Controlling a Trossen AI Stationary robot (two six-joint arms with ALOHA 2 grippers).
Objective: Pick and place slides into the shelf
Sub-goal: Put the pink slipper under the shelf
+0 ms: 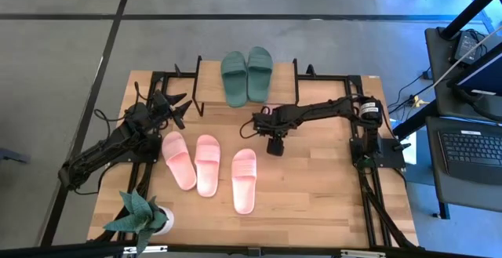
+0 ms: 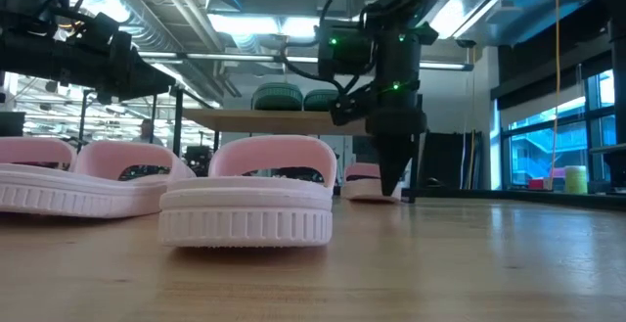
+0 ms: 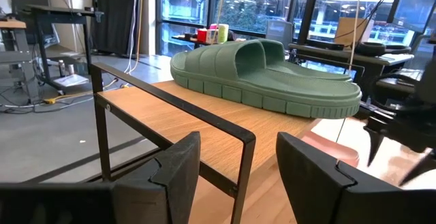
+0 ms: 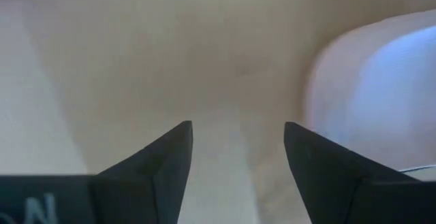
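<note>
The dark green pair (image 1: 246, 74) lies side by side, soles down, on the shelf's plank top (image 1: 208, 74) at the far side of the table; both green slides show in the left wrist view. Three pink slides (image 1: 208, 164) rest on their soles in a row on the table. A fourth pink one (image 2: 364, 180) shows under the shelf. My right gripper (image 1: 274, 148) is open and points down at bare wood, between the shelf and the rightmost pink slide (image 1: 245, 179). My left gripper (image 1: 179, 109) is open beside the shelf's left end (image 3: 184, 115).
A potted plant (image 1: 141, 215) stands at the table's near left corner. Black frame rails (image 1: 369, 179) run along the table's right edge. Bare wood (image 1: 314, 187) lies to the right of the pink slides. A desk with a laptop (image 1: 471, 148) stands beyond the right edge.
</note>
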